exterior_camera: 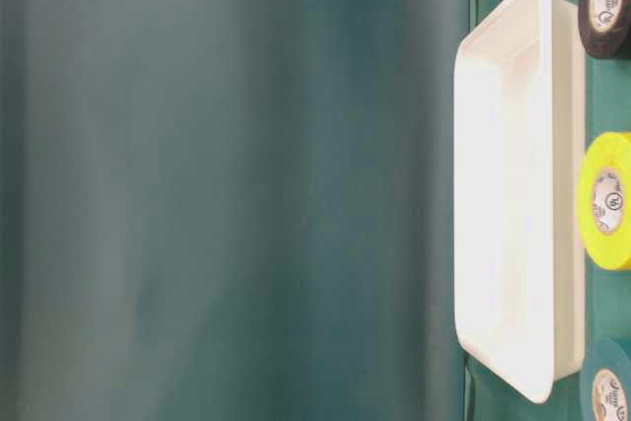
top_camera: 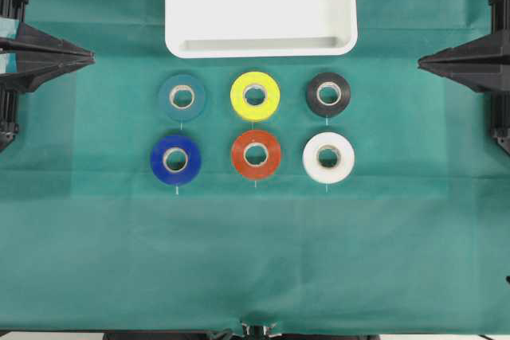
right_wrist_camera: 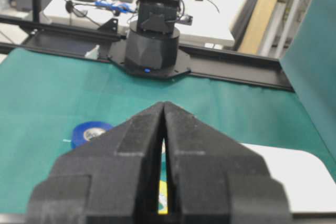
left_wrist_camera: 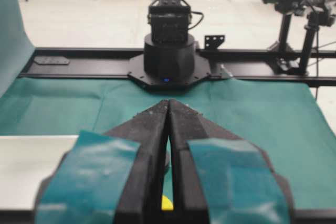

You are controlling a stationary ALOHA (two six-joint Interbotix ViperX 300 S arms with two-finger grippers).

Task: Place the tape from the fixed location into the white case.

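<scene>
Left gripper: We see the left gripper (left_wrist_camera: 169, 106) with its two black fingers pressed together. It holds nothing and touches nothing. It hangs over the green cloth (top_camera: 255, 260) at the left edge, well apart from the rolls.
Right gripper: We see the right gripper (right_wrist_camera: 164, 107) pinched closed too, with nothing in it. It hangs at the right edge, well apart from the rolls.
Near row of rolls: We see three rolls lying flat: a dark blue roll (top_camera: 175, 159), an orange-red roll (top_camera: 256, 154) and a white roll (top_camera: 328, 157).
Far row of rolls: We see a teal roll (top_camera: 182, 97), the tape (top_camera: 255, 95) and a black roll (top_camera: 328, 94). The tape is yellow and lies flat in the middle, between the teal one and the black one. None of the rolls touch.
White case: We see the white case (top_camera: 260, 45) just past the tape, near it but not touching. Nothing lies in it.
In the way: We see the teal roll between the left gripper and the tape, and the black roll between the right gripper and the tape.
Different views: We see all six rolls only from above. The table-level view is turned on its side and shows the case's tall rim and parts of three rolls. The right wrist view shows the dark blue roll and a sliver of yellow between the fingers.
</scene>
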